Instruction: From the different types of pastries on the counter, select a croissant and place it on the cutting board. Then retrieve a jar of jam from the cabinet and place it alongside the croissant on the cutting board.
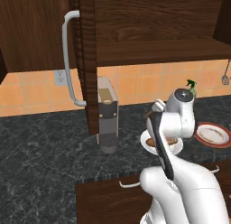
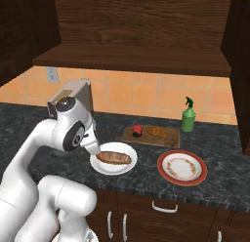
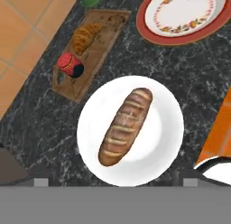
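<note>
black stone counter (image 2: 146, 180), speckled grey, runs over dark wood drawers (image 2: 161, 214) with pale curved handles; an orange tiled wall (image 2: 132, 92) rises behind it.

near the front edge sits a plain white round plate (image 3: 158, 142) carrying the long dark oblong pastry (image 3: 125, 126), glossy brown with pale slashes across its crust. beside it, also near the front edge, lies a second round plate (image 2: 181, 168) with a red rim and a flowered ring.

farther back, toward the wall, lies the cutting board (image 3: 108, 33), a flat brown wooden rectangle. the croissant (image 3: 85, 36), golden and ridged, rests on it, and the jar of jam (image 3: 70, 65), squat and dark with a red top, stands on the same board just beside the croissant. a green spray bottle (image 2: 188, 115) stands at the board's far end by the wall.

a grey coffee machine (image 1: 107, 121) stands at the back of the counter.

above, the dark wood cabinet (image 2: 136, 36) stands open; its door (image 1: 85, 60) has a long light-grey bar handle (image 1: 68, 58).

the gripper hangs above the white plate; its fingertips barely show, so i cannot tell how far apart they are.
</note>
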You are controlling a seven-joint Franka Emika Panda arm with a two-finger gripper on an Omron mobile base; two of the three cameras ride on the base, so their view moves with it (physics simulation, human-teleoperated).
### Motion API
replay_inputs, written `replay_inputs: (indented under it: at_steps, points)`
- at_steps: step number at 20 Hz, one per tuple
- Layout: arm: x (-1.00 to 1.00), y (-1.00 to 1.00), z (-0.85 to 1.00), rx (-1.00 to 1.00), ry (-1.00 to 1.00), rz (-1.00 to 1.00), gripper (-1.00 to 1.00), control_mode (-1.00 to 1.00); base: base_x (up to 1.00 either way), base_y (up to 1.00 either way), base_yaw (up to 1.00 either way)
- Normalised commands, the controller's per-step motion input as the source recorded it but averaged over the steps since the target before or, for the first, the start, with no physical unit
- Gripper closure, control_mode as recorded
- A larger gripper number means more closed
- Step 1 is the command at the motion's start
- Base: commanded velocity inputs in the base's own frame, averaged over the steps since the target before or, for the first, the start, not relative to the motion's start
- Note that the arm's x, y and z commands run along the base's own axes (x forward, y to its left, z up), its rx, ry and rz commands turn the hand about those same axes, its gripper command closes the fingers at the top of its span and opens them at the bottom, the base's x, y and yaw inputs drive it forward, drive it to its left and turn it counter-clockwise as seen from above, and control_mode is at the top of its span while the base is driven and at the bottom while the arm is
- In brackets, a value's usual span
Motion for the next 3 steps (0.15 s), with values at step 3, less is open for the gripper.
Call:
replay_inputs:
  at_steps: [3]
  points:
    - [-1.0,0.8,0.24,-0.1,-0.05,0.0,-1.0,-1.0,0.0,0.0,0.0]
